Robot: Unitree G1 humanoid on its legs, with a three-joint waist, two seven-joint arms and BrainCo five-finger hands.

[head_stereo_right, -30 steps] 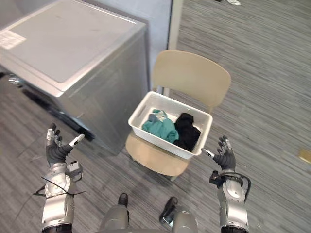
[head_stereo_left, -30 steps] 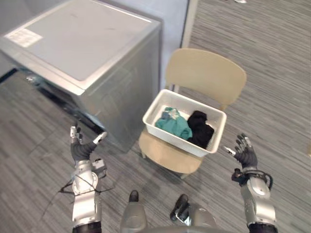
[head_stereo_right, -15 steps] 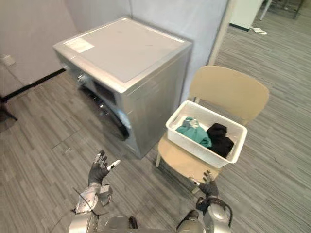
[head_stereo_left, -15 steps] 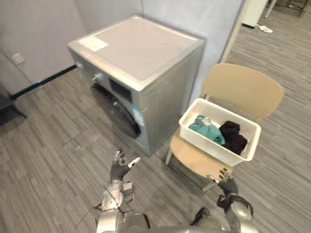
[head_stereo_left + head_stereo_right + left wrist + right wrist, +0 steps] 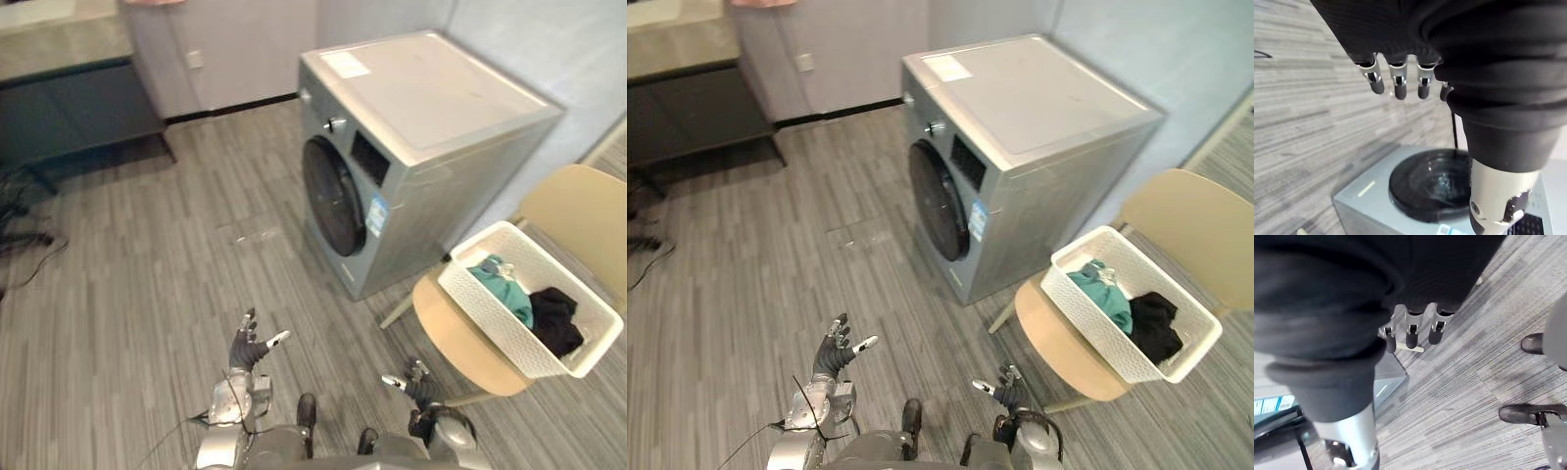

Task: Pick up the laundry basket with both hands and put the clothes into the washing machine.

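Grey plank floor (image 5: 147, 274) underneath everything. Against the far wall, a dark low unit (image 5: 69, 108) with a pale top, well apart from the rest.

Silver front-loading washing machine (image 5: 431, 108) standing in the corner, flat top bare, round dark door (image 5: 333, 196) facing the open floor and apparently closed. Same door seen close in the left wrist view, past the fingertips.

Just beside the machine, on its side away from the door, a tan wooden chair (image 5: 578, 211), seat close to the machine's side panel.

On that seat, the white laundry basket (image 5: 490, 304), sitting askew and overhanging the seat edge. Inside, a teal garment (image 5: 502, 284) at the end nearer the machine and a black garment (image 5: 556, 318) at the other end, touching each other.

Low at the front, left hand (image 5: 247, 348) raised above the floor, fingers straight and spread, thumb out to the side, nothing in it. Right hand (image 5: 416, 387) likewise spread wide and empty, near the chair's front legs, short of the basket. Both apart from basket and machine.
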